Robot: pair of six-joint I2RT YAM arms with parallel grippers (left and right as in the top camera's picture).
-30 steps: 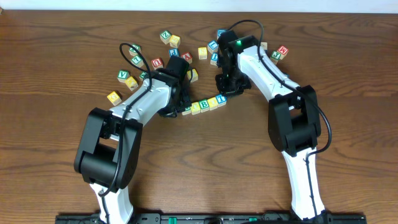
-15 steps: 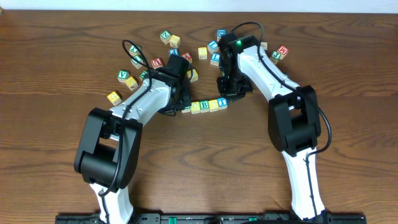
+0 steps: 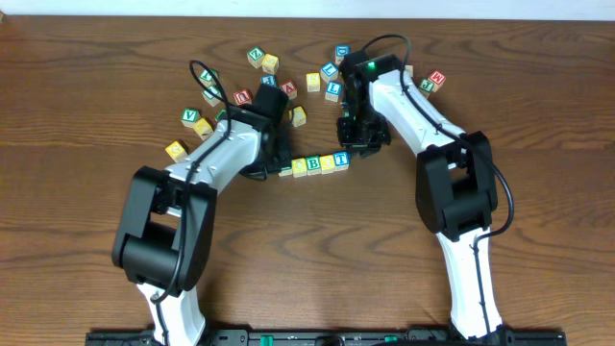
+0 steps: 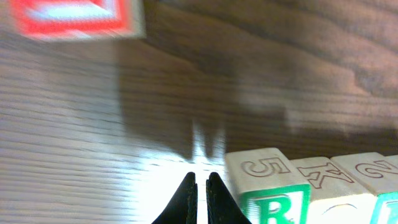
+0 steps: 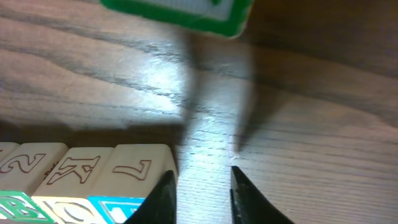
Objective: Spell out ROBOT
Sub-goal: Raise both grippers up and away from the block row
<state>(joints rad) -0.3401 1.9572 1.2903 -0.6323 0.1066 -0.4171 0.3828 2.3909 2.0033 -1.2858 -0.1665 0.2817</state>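
Note:
Five cubes lie in a slanted row: the green-framed R (image 4: 273, 200) at its left end, a yellow-faced cube (image 3: 300, 167), the green-framed B (image 3: 313, 164), a second yellow cube (image 3: 328, 162) and the blue-framed T (image 3: 343, 159). My left gripper (image 4: 201, 182) is shut and empty, its tips just left of the R cube, apart from it. My right gripper (image 5: 202, 183) stands slightly open with nothing between the fingers. Its left finger (image 5: 163, 193) is right against the T cube (image 5: 134, 177) at the row's right end. In the overhead view the left arm partly hides the R.
Loose letter cubes lie scattered behind the row, among them a green-framed one (image 3: 255, 56), a red-framed one (image 3: 242, 96), yellow ones (image 3: 176, 150) and a blue one (image 3: 332, 70). A red-framed cube (image 4: 74, 15) is far ahead of the left gripper, and a green one (image 5: 180, 12) ahead of the right.
The right gripper's fingers have parted a little beside the T cube. The left arm has shifted slightly. The row of cubes has shifted slightly to the left.

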